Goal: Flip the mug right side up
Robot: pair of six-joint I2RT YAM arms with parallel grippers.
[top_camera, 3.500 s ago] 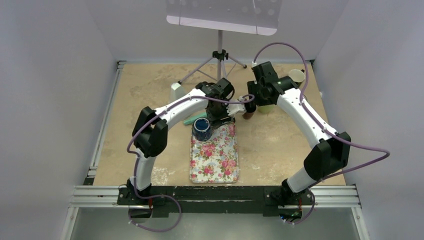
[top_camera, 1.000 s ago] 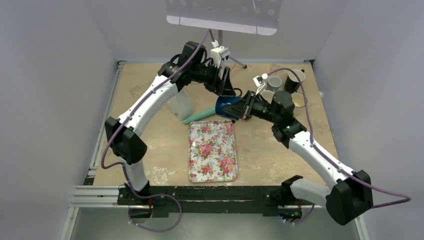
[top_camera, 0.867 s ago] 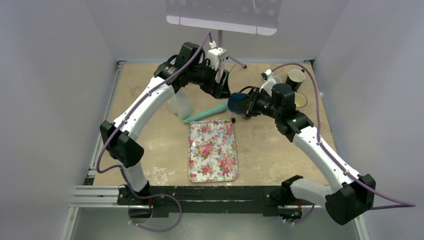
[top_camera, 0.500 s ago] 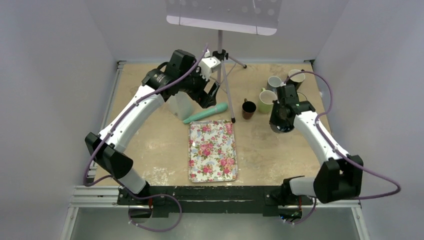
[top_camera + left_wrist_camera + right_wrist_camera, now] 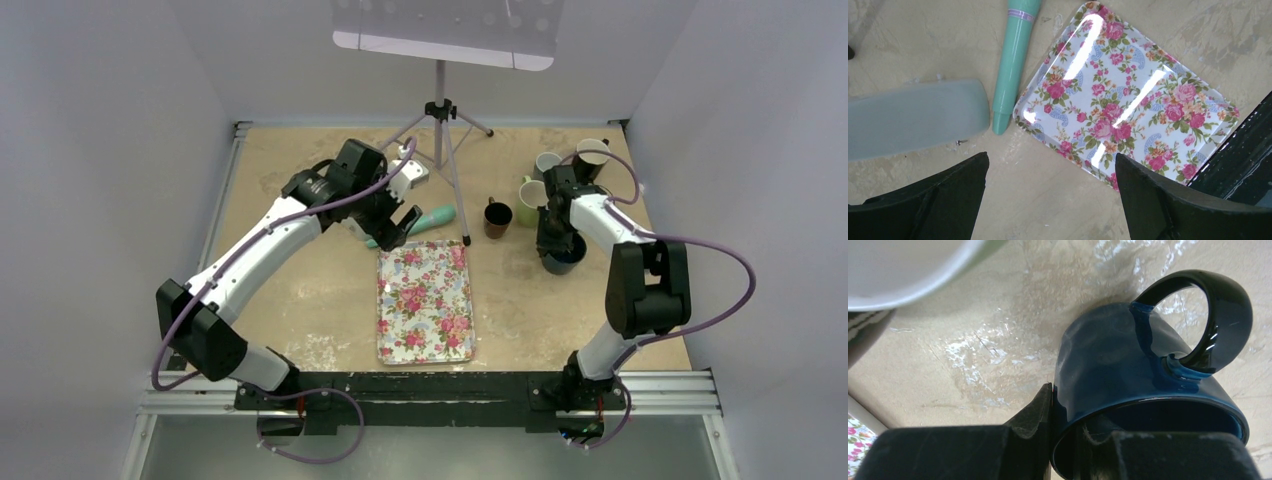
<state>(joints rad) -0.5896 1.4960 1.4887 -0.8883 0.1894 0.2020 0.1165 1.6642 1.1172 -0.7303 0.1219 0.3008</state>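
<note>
The dark blue mug (image 5: 563,256) stands mouth up on the table, right of the tray and just in front of the other mugs. In the right wrist view the mug (image 5: 1118,365) has its handle (image 5: 1209,320) pointing away. My right gripper (image 5: 553,240) is shut on the mug's rim (image 5: 1068,435), with one finger outside the wall and one inside the mouth. My left gripper (image 5: 400,222) is open and empty above the table by the tray's far left corner, also seen in the left wrist view (image 5: 1051,165).
A floral tray (image 5: 428,300) lies mid-table, also in the left wrist view (image 5: 1034,89). A teal tube (image 5: 432,217) (image 5: 1015,55) and a pale container (image 5: 913,120) lie beside it. A brown mug (image 5: 497,217), green mug (image 5: 528,202), grey mug (image 5: 546,163) and dark mug (image 5: 592,152) stand back right. A tripod stand (image 5: 440,110) is behind.
My right arm carried the blue mug from over the tray's far edge to the right and brought it down, mouth up, on the table. My left arm let go and drew back left.
</note>
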